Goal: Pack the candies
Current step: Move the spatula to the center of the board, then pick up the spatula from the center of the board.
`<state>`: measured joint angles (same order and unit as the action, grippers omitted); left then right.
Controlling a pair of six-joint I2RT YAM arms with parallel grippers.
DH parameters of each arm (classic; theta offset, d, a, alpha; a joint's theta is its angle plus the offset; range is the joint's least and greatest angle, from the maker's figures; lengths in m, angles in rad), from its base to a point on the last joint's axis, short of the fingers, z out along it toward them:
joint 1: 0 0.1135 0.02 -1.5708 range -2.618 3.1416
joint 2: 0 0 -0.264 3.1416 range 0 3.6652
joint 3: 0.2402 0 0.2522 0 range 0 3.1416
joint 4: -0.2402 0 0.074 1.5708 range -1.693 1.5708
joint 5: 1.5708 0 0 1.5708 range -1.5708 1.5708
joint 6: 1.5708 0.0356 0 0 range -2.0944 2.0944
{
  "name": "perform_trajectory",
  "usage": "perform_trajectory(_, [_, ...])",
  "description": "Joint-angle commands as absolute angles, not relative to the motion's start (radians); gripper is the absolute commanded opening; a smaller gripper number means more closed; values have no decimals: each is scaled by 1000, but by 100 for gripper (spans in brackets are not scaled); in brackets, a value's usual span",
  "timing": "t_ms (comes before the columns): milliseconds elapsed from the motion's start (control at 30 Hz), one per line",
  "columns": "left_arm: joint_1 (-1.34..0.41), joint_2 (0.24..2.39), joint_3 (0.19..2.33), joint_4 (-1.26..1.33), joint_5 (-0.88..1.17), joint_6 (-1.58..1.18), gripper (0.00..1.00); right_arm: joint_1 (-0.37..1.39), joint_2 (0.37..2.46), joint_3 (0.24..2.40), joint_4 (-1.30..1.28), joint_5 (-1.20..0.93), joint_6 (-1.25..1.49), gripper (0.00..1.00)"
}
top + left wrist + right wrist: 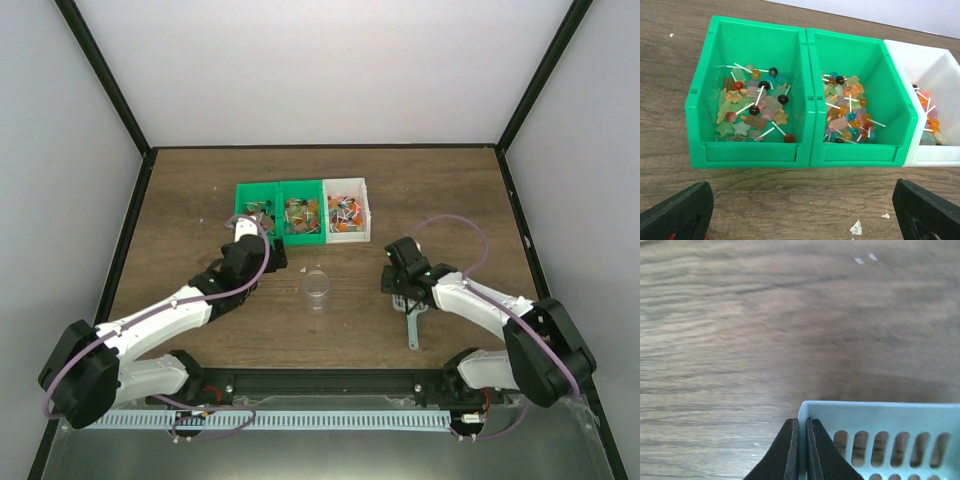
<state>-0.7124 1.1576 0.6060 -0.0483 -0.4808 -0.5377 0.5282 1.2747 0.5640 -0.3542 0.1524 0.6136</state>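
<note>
i see my left gripper (801, 210) spread wide before the candies (754, 106); my right gripper (802, 429) pinches the scoop (875, 412) wall.

Top view: above and behind the near edge, looking down over the whole table (180, 200). Left wrist view: low and close, facing the bins (860, 152) toward the far edge — shared with the top view. Right wrist view: almost on the wood, right of centre — sharing only the scoop (880, 412).
</note>
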Motion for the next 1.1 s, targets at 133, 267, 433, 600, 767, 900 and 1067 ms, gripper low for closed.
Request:
perform_trajectory(133, [-714, 1167, 649, -63, -456, -518, 100, 763, 1475, 817, -332, 260, 409, 1])
perform_trajectory(267, [-712, 1178, 649, -61, -452, -515, 100, 860, 1624, 929, -388, 402, 390, 3])
perform_trajectory(433, [-713, 1194, 652, -57, -434, -513, 100, 863, 1588, 882, -270, 323, 408, 36])
perform_trajectory(600, [-713, 1221, 648, -43, -422, -505, 100, 850, 1446, 816, -219, 314, 443, 38])
perform_trajectory(767, [-713, 1236, 648, -38, -417, -498, 100, 765, 1274, 730, -219, 266, 572, 40])
perform_trajectory(900, [-712, 1233, 647, -39, -415, -498, 100, 651, 1212, 608, -194, 183, 663, 36])
perform_trajectory(1067, [-713, 1233, 646, -37, -408, -498, 100, 535, 1222, 527, -142, 82, 636, 37])
